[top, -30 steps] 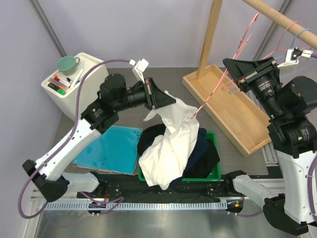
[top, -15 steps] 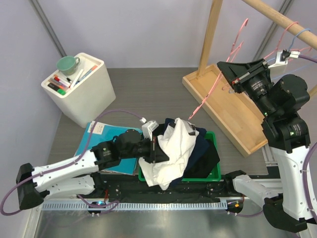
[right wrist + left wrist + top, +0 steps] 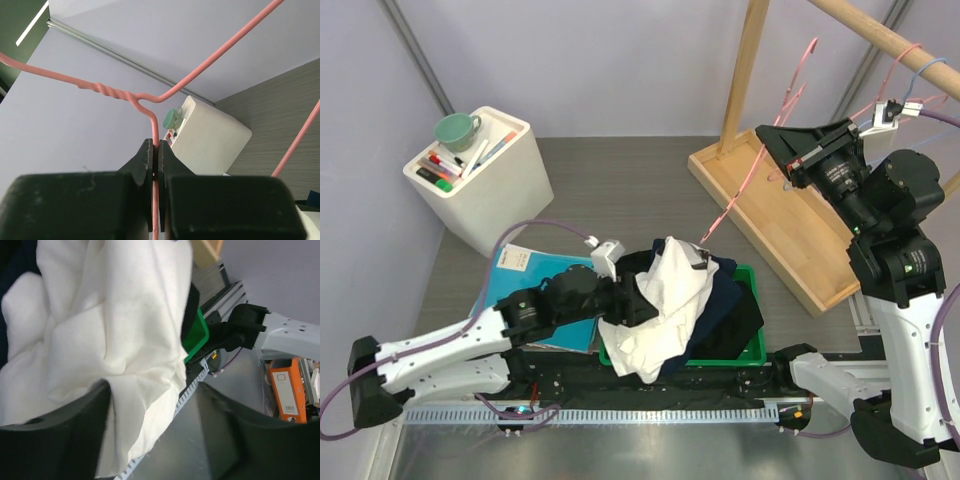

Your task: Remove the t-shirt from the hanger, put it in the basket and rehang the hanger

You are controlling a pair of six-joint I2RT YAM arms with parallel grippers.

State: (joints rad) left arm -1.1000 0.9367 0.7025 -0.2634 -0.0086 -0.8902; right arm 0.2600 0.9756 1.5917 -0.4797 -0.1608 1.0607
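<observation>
The white t-shirt (image 3: 665, 300) lies crumpled on dark clothes in the green bin (image 3: 748, 274). My left gripper (image 3: 638, 303) is low at the shirt's left side, and its jaws stand wide open. In the left wrist view the t-shirt (image 3: 115, 340) fills the left and middle of the frame above my left gripper (image 3: 150, 440), and a loose edge of it drapes against one finger. The pink wire hanger (image 3: 760, 160) slants from upper right down to a tip just above the shirt; I cannot tell if they touch. My right gripper (image 3: 788, 162) is shut on the hanger (image 3: 157, 115), pinching the wire below its twisted neck.
A long wooden tray (image 3: 790, 225) and the rack's wooden post (image 3: 745, 70) stand at the right, with more hangers (image 3: 910, 60) on the rod. A white box (image 3: 470, 165) with a mug and pens is at the back left. A blue folder (image 3: 520, 270) lies beside the bin.
My left arm came down from mid-air to the bin with the shirt, then opened its jaws and let the cloth go. The right gripper lowered the hanger slightly and stayed shut.
</observation>
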